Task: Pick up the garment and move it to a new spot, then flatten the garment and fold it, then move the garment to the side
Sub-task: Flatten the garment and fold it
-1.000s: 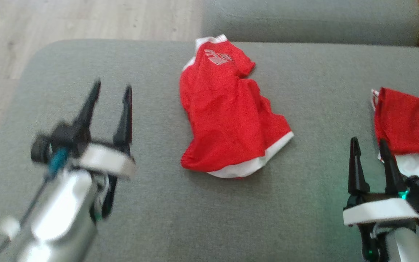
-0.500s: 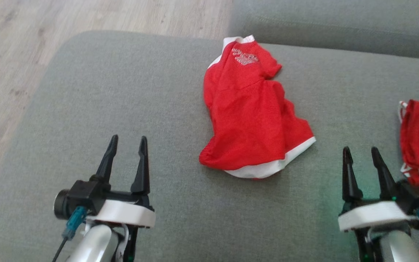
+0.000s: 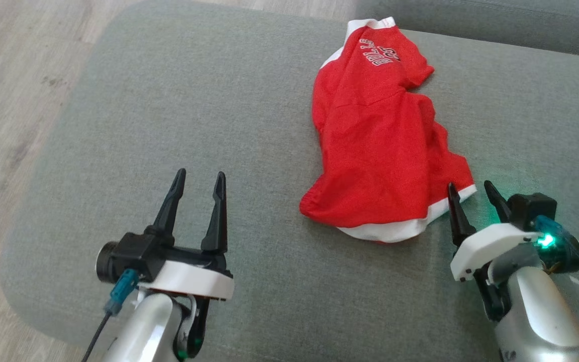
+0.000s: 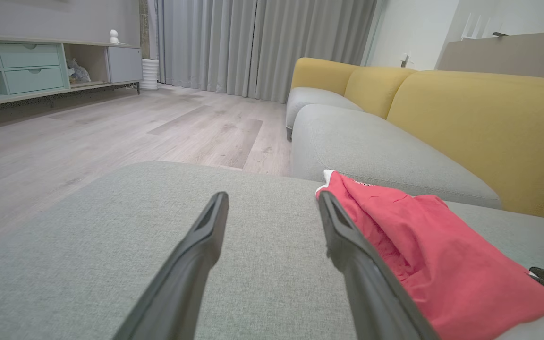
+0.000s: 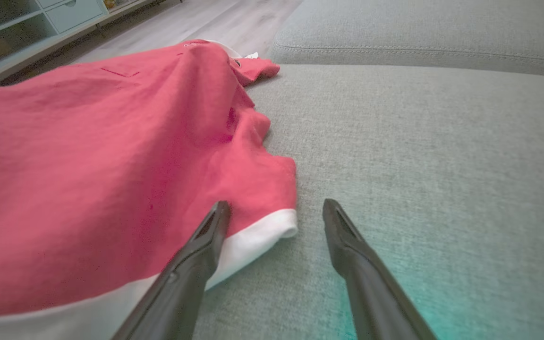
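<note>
Grey sofa seat (image 3: 249, 100): red garment (image 3: 385, 151) crumpled mid-cushion; right gripper (image 3: 470, 186), jaws apart, now advanced to white hem (image 3: 395, 232) corner, pickup likely next; left gripper (image 3: 201, 174), jaws apart, empty, well left of garment

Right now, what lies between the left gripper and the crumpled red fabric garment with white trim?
Nothing but bare grey woven sofa cushion: the head view shows that stretch between the left gripper and the red garment.

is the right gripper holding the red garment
No, the right gripper is open near the red garment, its fingers not closed on the white hem.
</note>
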Controlling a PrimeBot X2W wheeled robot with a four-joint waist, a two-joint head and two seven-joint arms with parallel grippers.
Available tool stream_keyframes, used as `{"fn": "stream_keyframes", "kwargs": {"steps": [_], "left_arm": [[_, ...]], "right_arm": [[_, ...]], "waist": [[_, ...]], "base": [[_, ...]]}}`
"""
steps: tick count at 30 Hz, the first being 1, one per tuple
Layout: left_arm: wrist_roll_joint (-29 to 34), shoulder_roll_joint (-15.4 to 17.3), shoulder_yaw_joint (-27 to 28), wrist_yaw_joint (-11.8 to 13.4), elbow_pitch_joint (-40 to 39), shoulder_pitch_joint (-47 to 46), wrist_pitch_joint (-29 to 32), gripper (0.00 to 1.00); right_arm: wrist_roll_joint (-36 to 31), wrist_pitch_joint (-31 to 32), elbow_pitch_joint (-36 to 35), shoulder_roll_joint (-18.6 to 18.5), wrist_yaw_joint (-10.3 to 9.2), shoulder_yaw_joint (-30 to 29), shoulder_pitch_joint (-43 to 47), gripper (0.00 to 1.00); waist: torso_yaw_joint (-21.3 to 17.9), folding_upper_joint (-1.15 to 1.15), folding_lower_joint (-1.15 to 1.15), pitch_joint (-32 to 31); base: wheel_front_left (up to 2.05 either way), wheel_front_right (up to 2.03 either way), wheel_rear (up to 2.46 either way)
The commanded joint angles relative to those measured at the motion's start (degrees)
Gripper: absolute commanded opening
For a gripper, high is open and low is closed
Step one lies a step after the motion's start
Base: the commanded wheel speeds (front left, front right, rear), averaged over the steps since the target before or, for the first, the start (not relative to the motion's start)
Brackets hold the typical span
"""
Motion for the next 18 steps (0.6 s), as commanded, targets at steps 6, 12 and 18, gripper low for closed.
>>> {"fn": "stream_keyframes", "kwargs": {"steps": [6, 12, 18], "left_arm": [[1.84, -0.84, 3.68, -1.58, -0.53, -2.35, -0.46, 1.00], [3.01, -1.34, 5.22, -2.24, 0.06, -1.83, -0.46, 1.00], [3.96, -1.73, 6.39, -2.95, 0.08, -1.51, -0.46, 1.00]], "right_arm": [[-2.99, 0.01, 4.44, -0.28, -0.04, -0.03, -5.39, 0.53], [-6.11, -3.50, 6.10, -0.28, -0.04, -3.80, -7.07, 0.00], [-10.65, -5.31, 4.12, -0.40, -0.04, -12.81, -5.53, 0.00]], "waist": [[0.91, 0.00, -0.01, 0.05], [-0.31, 0.00, -0.01, -0.57], [-2.31, 0.00, -0.01, -1.65]], "base": [[0.00, 0.00, 0.00], [0.00, 0.00, 0.00], [0.00, 0.00, 0.00]]}}
